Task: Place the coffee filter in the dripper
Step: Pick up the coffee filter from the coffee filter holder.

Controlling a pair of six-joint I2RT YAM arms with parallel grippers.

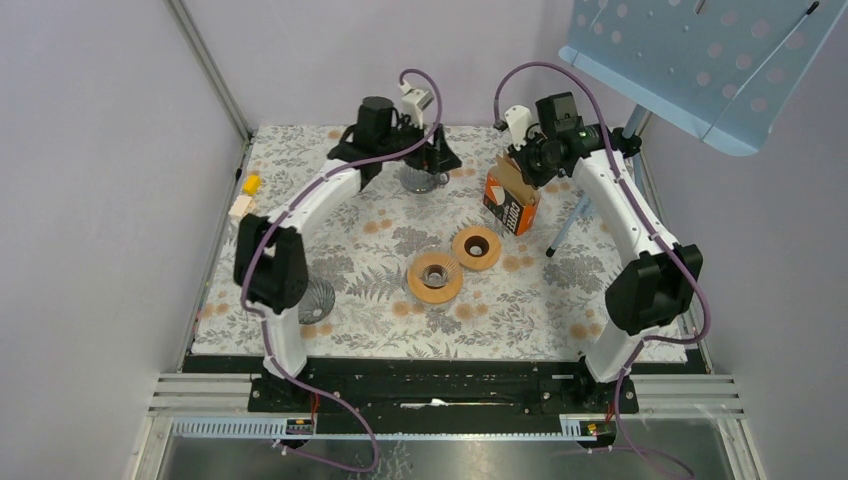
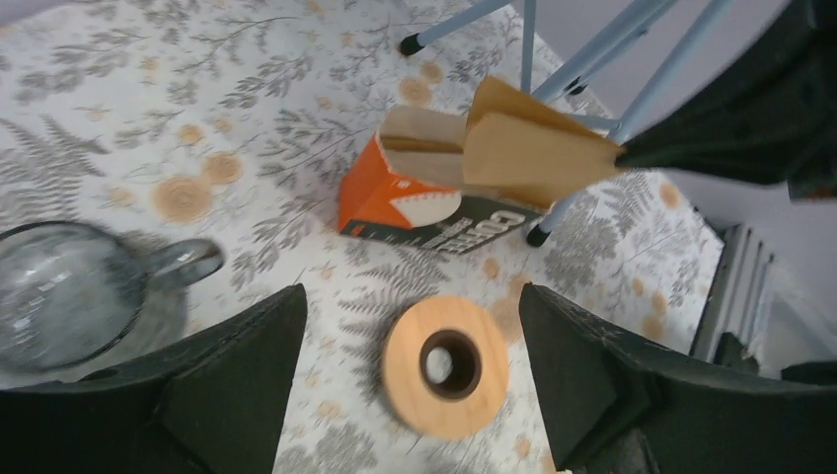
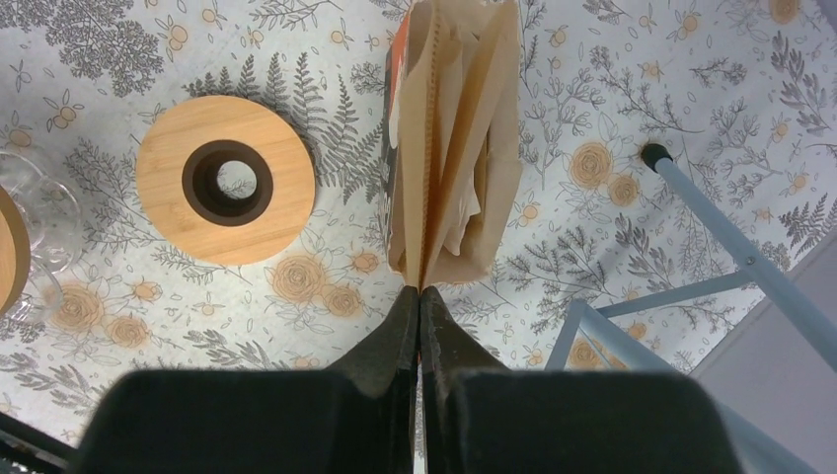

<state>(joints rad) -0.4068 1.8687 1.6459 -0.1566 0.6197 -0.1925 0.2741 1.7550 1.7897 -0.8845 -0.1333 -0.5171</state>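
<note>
My right gripper (image 3: 420, 292) is shut on the bottom edge of a brown paper coffee filter (image 3: 454, 148). It holds the filter just above the open orange filter box (image 1: 510, 205) at the back right. The same filter (image 2: 533, 148) juts over the box (image 2: 395, 202) in the left wrist view. The dripper (image 1: 435, 278), glass with a wooden collar, stands mid-table, only its edge (image 3: 25, 227) visible in the right wrist view. My left gripper (image 2: 413, 296) hangs open and empty above the mat, beside a glass carafe (image 2: 59, 296).
A flat wooden ring (image 1: 476, 247) lies between the dripper and the box, seen below my left jaws (image 2: 444, 365). A ribbed metal cone (image 1: 318, 300) sits by the left arm. A blue stand's legs (image 1: 575, 225) and perforated shelf (image 1: 700, 60) crowd the right rear.
</note>
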